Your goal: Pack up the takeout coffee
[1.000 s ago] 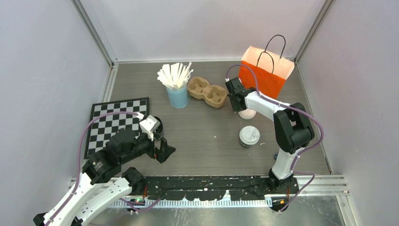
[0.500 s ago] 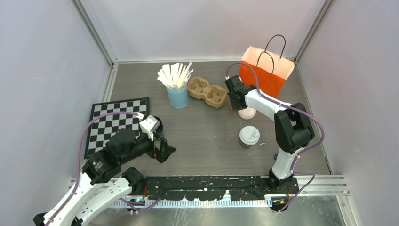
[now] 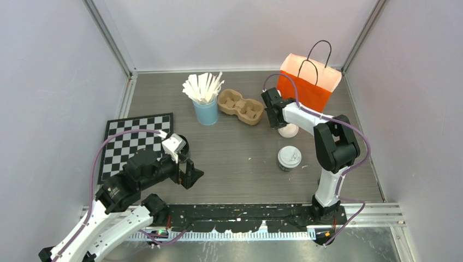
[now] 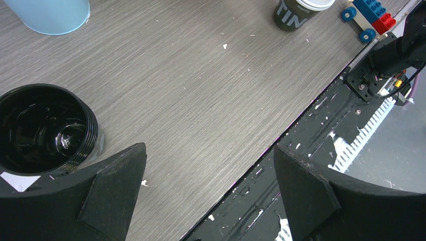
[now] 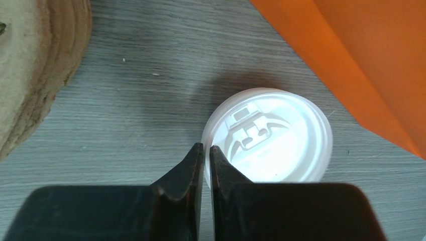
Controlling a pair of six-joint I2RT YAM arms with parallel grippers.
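While near cup (image 3: 289,157), and loose cup (image 5: 271,135) lid at its 12 o'clock, stand outside bag (image 3: 311,82), nothing packed; right end effector (image 5: 206,150) nearly together; left end effector (image 4: 208,150) apart.

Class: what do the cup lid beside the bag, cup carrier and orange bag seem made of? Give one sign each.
Cup lid: probably plastic, smooth white, moulded relief. Cup carrier: likely moulded pulp, matte brown, fibrous. Orange bag: seemingly paper, matte, sharp folds.
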